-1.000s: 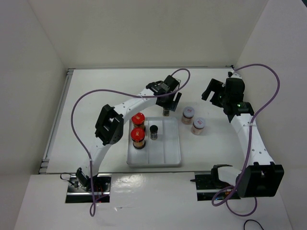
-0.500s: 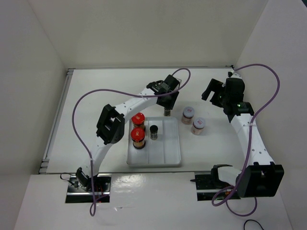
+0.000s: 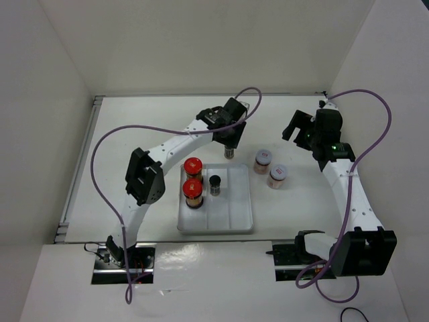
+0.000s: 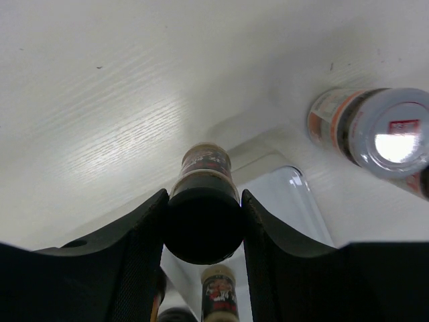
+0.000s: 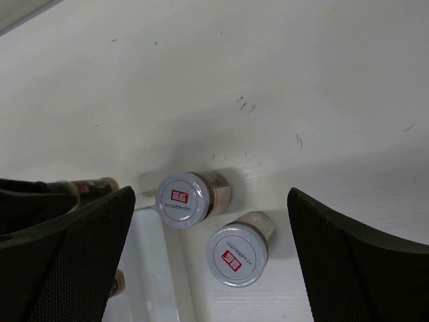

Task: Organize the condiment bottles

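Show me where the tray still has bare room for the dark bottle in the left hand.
The tray's right section is bare along its whole length, between the divider and the rim beside the two pale-lidded jars. The middle section is free on the near side of the dark jar. Crowded: the left section, where two red-capped jars stand.

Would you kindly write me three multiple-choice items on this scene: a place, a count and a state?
1. Where are the two squat pinkish jars with pale lids? A in the white three-section tray; B on the table right of it; C stacked.
2. How many jars stand in the tray? A one; B five; C three.
3. The left gripper is: A clamping a slim dark black-capped jar; B open; C pressing a lid.
1 B, both stand on tabletop. 2 C, two red-capped jars, one black-capped jar. 3 A, fingers press its sides.
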Robot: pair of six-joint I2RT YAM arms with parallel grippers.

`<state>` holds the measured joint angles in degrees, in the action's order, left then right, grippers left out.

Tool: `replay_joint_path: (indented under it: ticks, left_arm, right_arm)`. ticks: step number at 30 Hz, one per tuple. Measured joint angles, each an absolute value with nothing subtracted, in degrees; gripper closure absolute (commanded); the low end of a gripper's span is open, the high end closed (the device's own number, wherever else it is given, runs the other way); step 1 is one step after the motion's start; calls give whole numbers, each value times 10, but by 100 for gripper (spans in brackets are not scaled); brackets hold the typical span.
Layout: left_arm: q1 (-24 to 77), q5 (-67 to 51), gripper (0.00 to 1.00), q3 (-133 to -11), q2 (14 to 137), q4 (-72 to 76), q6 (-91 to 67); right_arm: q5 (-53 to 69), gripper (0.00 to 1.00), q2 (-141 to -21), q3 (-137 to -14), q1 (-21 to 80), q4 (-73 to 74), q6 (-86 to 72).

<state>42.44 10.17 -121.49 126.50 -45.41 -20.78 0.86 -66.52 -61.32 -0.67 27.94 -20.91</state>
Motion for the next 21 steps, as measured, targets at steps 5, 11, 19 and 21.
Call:
replay_joint_path:
  ticks: [5,11,19,21]
  left_arm:
    - [424,110,58,-1197,1192,-459,-207]
    - [424,120,58,-1113,1110,-460,-208]
    - [424,119,58,-1015,1104,-448,-212]
    - [424,117,58,-1004,1104,-445,-212]
  right_arm:
    - [9,1,-669,-613,-10,279,-209]
    - [15,1,-673,-603,-11,278,-211]
    - [25,1,-695,-595,-11,274,-211]
    - [26,1,-702,-594,-11,275,-209]
